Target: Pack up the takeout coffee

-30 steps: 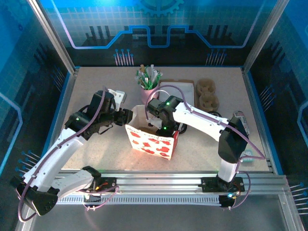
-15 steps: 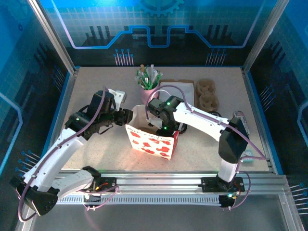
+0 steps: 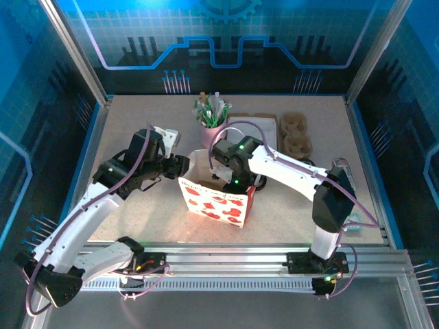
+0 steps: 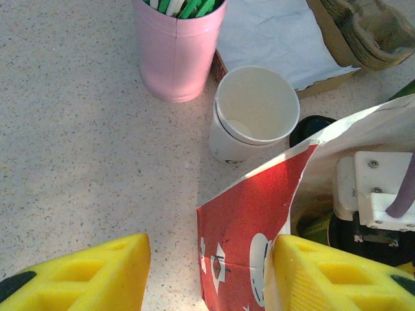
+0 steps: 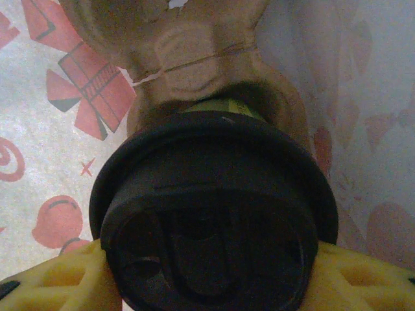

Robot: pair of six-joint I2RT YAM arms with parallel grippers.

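**Ana:** Where was the takeout coffee?

**Ben:** The takeout coffee [image 4: 256, 113], a black-lidded cup, was upright. It was inside the paper bag [image 4: 246, 233], just beside the brown pulp carrier. It was held by the right gripper.

**Ana:** What else was close to it?

**Ben:** An empty white paper cup stood outside the bag, near the pink cup of green and white sticks. A low black round thing [image 4: 310, 126] sat just beside the white cup, half hidden behind the bag's rim.

**Ana:** And the left gripper?

**Ben:** The left gripper [image 4: 209, 256] was at the bag's left rim with its yellow fingers [image 4: 84, 278] apart. Bare table showed between them. The bag's red-printed corner stood in the gap, close against one finger.

**Ana:** The right one?

**Ben:** The right gripper [image 5: 207, 278] reached down inside the bag, clamped on the coffee's black domed lid [image 5: 214, 214]. Beyond it lay a brown pulp carrier [image 5: 194, 52] against the bag's inner wall.

**Ana:** Further out?

**Ben:** A white tray [image 3: 255, 127] lay right of the pink cup, with two pulp holders [image 3: 297, 133] at the far right.
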